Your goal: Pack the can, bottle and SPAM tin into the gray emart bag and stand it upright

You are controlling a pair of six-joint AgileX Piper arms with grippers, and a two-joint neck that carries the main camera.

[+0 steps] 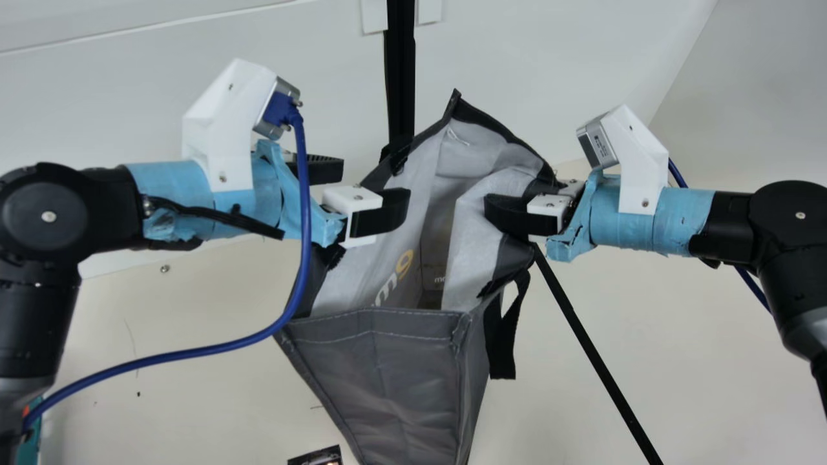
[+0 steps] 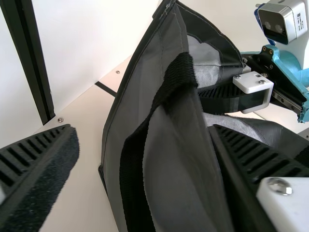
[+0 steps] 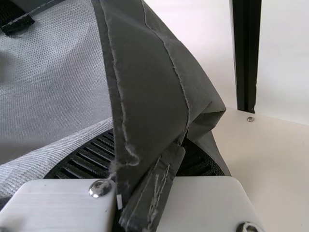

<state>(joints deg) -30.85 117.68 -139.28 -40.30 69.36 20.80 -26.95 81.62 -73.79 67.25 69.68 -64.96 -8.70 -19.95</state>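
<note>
The gray emart bag (image 1: 394,374) stands open-mouthed on the table, its near panel toward the camera. My left gripper (image 1: 375,187) is open across the bag's left side wall, one finger inside the mouth and one outside. In the left wrist view, gray cloth and a black strap of the bag (image 2: 169,159) lie between the widely parted fingers of my left gripper (image 2: 145,137). At the bag's right rim is my right gripper (image 1: 517,213), shut on the cloth. The right wrist view shows my right gripper (image 3: 147,157) pinching the folded rim of the bag (image 3: 145,82). The bag's contents are hard to make out.
A small dark object (image 1: 316,456) lies at the bottom edge, left of the bag. A teal item (image 1: 31,436) shows at the lower left. Behind the bag rise a white wall and a black post (image 1: 400,77). A blue cable (image 1: 213,349) loops from the left wrist.
</note>
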